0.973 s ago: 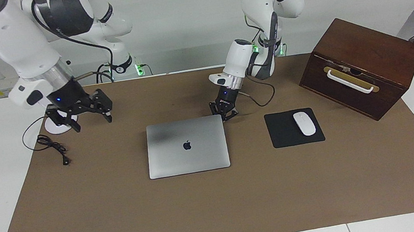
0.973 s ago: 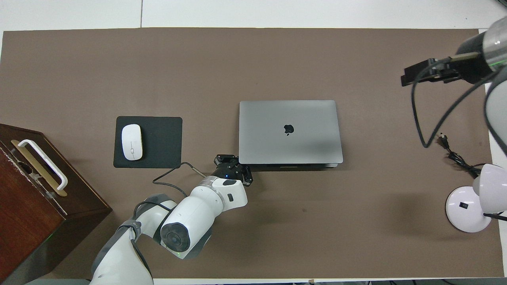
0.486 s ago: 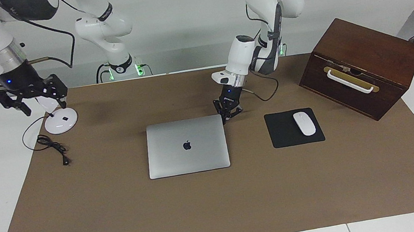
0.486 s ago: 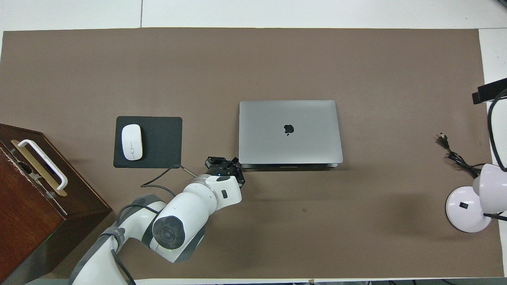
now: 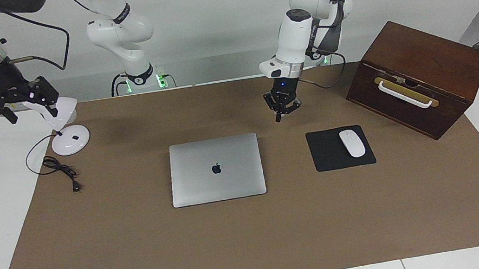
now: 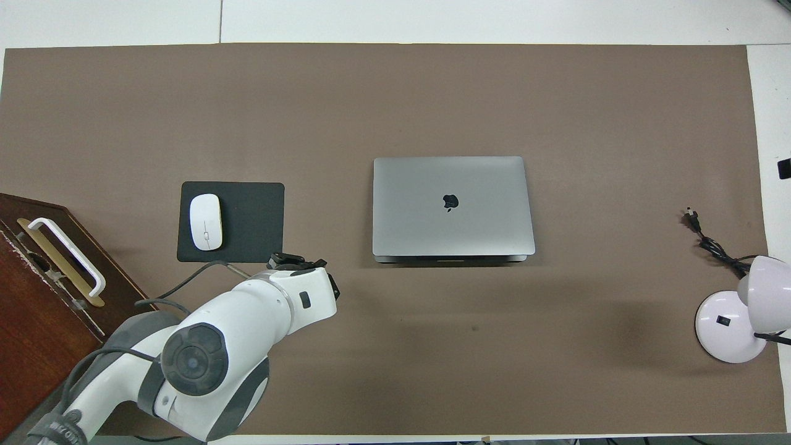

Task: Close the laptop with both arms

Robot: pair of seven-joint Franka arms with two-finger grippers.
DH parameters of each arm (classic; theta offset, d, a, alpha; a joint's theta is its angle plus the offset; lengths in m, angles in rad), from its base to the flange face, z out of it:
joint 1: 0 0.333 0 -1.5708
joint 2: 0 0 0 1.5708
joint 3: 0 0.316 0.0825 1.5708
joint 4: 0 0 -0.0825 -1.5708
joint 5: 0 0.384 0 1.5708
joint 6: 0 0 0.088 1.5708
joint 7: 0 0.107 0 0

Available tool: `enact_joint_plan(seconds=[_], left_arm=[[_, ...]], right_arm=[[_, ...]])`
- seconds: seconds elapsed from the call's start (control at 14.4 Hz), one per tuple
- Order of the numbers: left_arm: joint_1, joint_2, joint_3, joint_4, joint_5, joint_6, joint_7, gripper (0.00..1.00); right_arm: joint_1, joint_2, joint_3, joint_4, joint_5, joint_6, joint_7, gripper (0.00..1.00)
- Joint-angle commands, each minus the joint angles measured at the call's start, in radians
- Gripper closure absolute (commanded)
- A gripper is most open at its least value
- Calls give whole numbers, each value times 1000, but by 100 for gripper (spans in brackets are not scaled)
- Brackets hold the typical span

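Observation:
The silver-grey laptop (image 5: 216, 169) lies shut and flat in the middle of the brown mat, apple logo up; it also shows in the overhead view (image 6: 453, 207). My left gripper (image 5: 282, 109) hangs in the air over the mat, clear of the laptop, off the laptop's corner that lies toward the left arm's end of the table. In the overhead view the left gripper (image 6: 296, 261) is mostly hidden under its own wrist. My right gripper (image 5: 32, 111) is open and empty, raised over the lamp at the right arm's end of the table. Only a small dark sliver of it shows in the overhead view.
A black mousepad (image 5: 331, 155) with a white mouse (image 5: 352, 143) lies beside the laptop toward the left arm's end. A dark wooden box (image 5: 419, 76) with a white handle stands past it. A white desk lamp (image 5: 70, 139) and its black cord (image 5: 59, 171) sit at the right arm's end.
My left gripper has risen from the laptop's corner and drawn off toward the left arm's end. My right gripper has swung up and out toward the table's edge. The laptop has not moved.

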Motion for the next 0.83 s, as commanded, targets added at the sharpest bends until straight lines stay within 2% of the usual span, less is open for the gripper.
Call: enact_joint_plan(seconds=[0.0,0.28,0.35,0.42,0.49,0.76], left_arm=[[53,-75,-3,80,-2,-217,34,100],[106,-94,0,218,-1,-439,31,100],[130,-92,0,258,-1,-494,26,88],[159,-91,-3,293,-1,-537,21,60],[187,-91,-3,319,-1,-576,23,1],[303,-89,-3,404,1,-673,28,0]], right_arm=[[-9,-11,13,-5,3,-27,-17,0],[-12,-21,26,6,-1,-24,-9,0],[-12,-30,27,-6,2,-16,-8,0],[-12,-34,27,-23,2,10,-5,0],[-10,-44,27,-46,3,24,-2,0],[-12,-54,33,-68,6,65,0,0]])
